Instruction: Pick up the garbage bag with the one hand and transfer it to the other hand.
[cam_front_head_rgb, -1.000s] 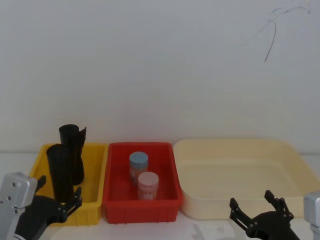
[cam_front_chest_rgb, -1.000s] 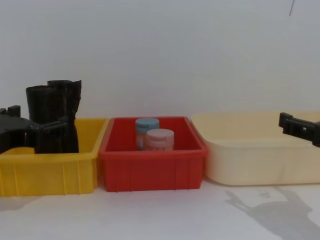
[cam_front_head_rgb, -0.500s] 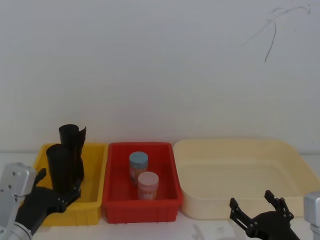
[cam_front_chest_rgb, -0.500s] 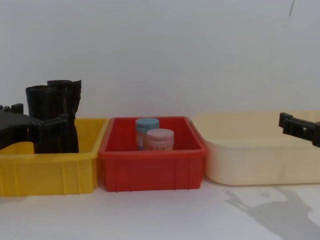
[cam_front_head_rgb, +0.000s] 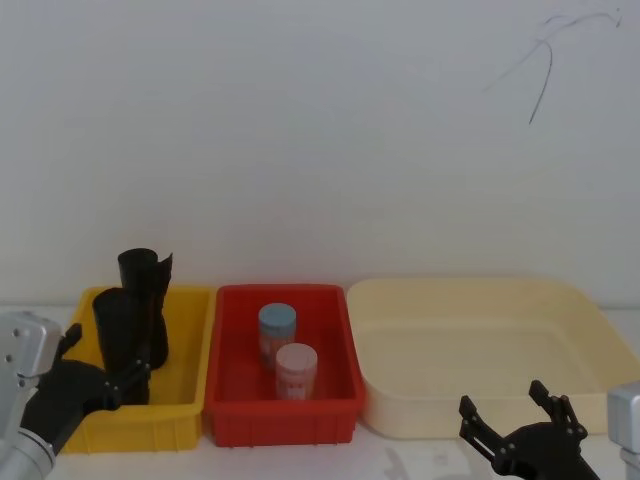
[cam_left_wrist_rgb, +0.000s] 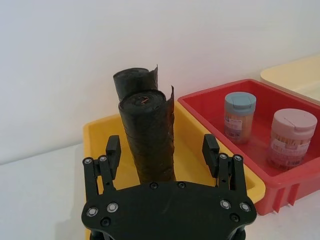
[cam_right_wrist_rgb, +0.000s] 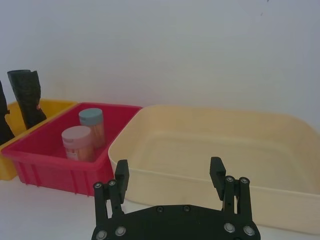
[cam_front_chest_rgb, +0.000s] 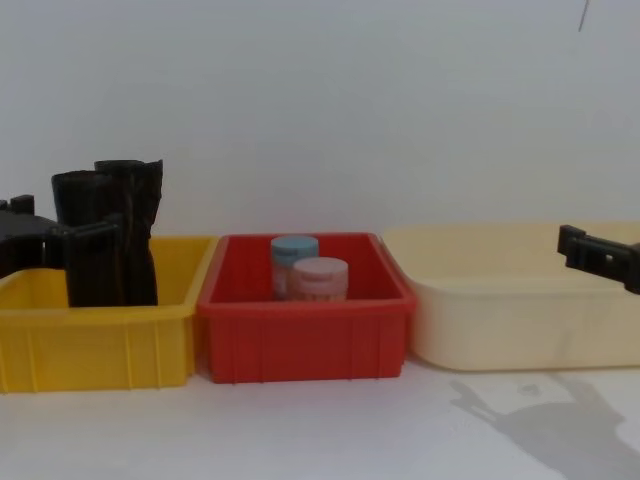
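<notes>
Two black rolls stand upright in the yellow bin (cam_front_head_rgb: 180, 408). The front one is the garbage bag (cam_front_head_rgb: 122, 330) (cam_left_wrist_rgb: 150, 137) (cam_front_chest_rgb: 85, 230), a thick crinkly cylinder. Behind it is a roll with a flared, ragged top (cam_front_head_rgb: 146, 272) (cam_left_wrist_rgb: 134, 80). My left gripper (cam_front_head_rgb: 105, 362) (cam_left_wrist_rgb: 161, 149) (cam_front_chest_rgb: 60, 228) is open at the bin's front left, one finger on each side of the garbage bag's lower half, with gaps showing. My right gripper (cam_front_head_rgb: 503, 402) (cam_right_wrist_rgb: 169, 167) is open and empty, low in front of the cream tray (cam_front_head_rgb: 460, 288).
A red bin (cam_front_head_rgb: 280, 425) (cam_front_chest_rgb: 300, 345) in the middle holds a blue-lidded jar (cam_front_head_rgb: 277, 328) and a pink-lidded jar (cam_front_head_rgb: 296, 368). The large cream tray (cam_front_chest_rgb: 500, 330) fills the right side. A white wall stands close behind all three containers.
My left gripper has risen and moved in toward the garbage bag, its fingers now higher along the roll. The right gripper and the rolls have not moved.
</notes>
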